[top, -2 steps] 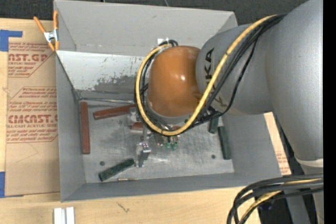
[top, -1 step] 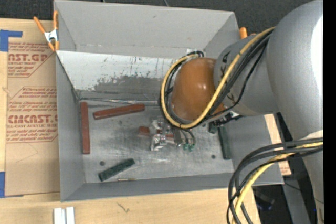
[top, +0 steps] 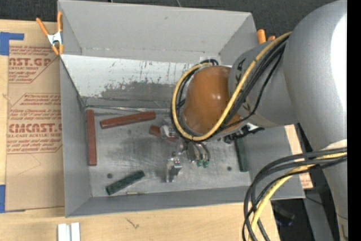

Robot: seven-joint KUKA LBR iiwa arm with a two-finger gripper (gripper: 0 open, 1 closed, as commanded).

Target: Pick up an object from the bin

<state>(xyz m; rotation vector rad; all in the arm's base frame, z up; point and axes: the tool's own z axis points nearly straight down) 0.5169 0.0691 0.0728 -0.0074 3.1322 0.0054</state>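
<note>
Red print on cardboard
Left of the bin, the sheet reads "CAST.GP" and, lower down, "CAST ACRYLIC"; the rest is illegible.

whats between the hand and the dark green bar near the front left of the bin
Nothing: in the camera view the bin floor is bare from the hand to the dark green bar.
</note>
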